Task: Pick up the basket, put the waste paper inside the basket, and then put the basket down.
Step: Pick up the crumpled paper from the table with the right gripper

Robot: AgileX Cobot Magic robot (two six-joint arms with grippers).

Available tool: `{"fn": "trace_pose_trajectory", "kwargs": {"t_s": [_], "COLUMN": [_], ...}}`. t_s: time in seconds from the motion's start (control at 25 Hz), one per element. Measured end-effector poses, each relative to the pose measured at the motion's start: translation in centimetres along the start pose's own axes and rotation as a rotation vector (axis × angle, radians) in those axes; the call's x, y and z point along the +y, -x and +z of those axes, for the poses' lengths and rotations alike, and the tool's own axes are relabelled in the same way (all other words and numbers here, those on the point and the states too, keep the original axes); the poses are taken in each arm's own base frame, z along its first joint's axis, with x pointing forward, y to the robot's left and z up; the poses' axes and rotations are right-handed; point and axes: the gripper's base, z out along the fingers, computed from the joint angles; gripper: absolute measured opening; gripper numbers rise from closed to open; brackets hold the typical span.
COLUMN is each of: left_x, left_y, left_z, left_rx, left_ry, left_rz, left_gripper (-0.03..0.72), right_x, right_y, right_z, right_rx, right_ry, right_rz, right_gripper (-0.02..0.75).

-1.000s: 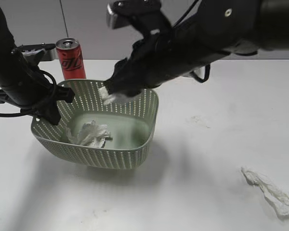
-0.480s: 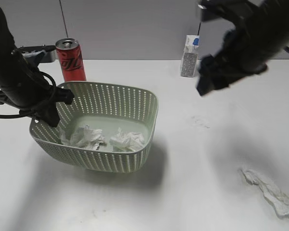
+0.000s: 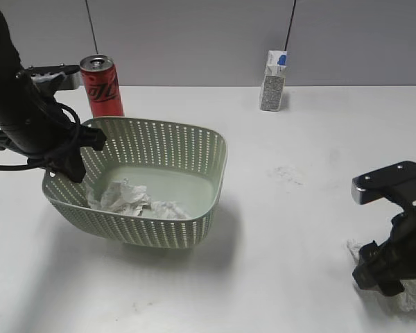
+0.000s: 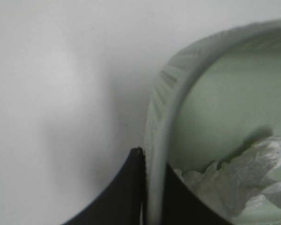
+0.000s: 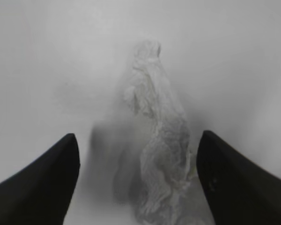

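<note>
My left gripper (image 3: 68, 161) is shut on the left rim of the pale green basket (image 3: 194, 156) and holds it tilted, with a shadow beneath it. In the left wrist view the gripper (image 4: 153, 165) clamps the basket rim (image 4: 175, 82) between its two fingers. Two crumpled white waste paper wads (image 3: 122, 195) (image 3: 169, 209) lie inside; one also shows in the left wrist view (image 4: 246, 176). My right gripper (image 3: 383, 276) is low at the front right, over the long stringy waste paper (image 3: 414, 300). In the right wrist view the gripper (image 5: 138, 136) is open, with the paper (image 5: 158, 117) lying between its fingers.
A red can (image 3: 102, 84) stands behind the basket at the back left. A small white-and-blue carton (image 3: 273, 89) stands at the back, right of centre. The white table (image 3: 298, 208) stretches between the basket and the right arm.
The right arm let a wad fall into the basket, then swung away to the front right and came down over the long paper. The left gripper and basket stayed put.
</note>
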Motion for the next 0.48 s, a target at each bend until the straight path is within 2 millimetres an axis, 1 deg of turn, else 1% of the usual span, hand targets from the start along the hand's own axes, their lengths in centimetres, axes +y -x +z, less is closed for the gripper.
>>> {"fn": "trace_pose_trajectory", "kwargs": {"t_s": [0.12,0.2,0.28,0.32,0.4,0.44,0.48], "left_x": [0.0,0.0,0.0,0.0,0.0,0.0,0.0], "left_y": [0.0,0.0,0.0,0.0,0.0,0.0,0.0], "left_z": [0.0,0.0,0.0,0.0,0.0,0.0,0.0], "left_rx": [0.000,0.000,0.000,0.000,0.001,0.001,0.001], "left_ry": [0.000,0.000,0.000,0.000,0.001,0.001,0.001], "left_rz": [0.000,0.000,0.000,0.000,0.001,0.001,0.001], "left_gripper": [0.004,0.004,0.004,0.004,0.004,0.004,0.004], "right_x": [-0.3,-0.3,-0.4,-0.4,-0.4,-0.3,-0.3], "right_y": [-1.3,-1.5,-1.2,-1.1,-0.8,-0.7,-0.5], "right_z": [1.5,2.1,2.5,2.5,2.6,2.5,2.3], "right_rx": [-0.021,-0.028,-0.052,-0.059,-0.068,-0.067,-0.053], "right_ry": [-0.027,-0.033,-0.036,-0.036,-0.034,-0.031,-0.028], "right_rz": [-0.016,-0.018,-0.013,-0.010,0.007,0.016,0.021], "right_gripper": [0.557,0.515,0.447,0.389,0.225,0.132,0.074]}}
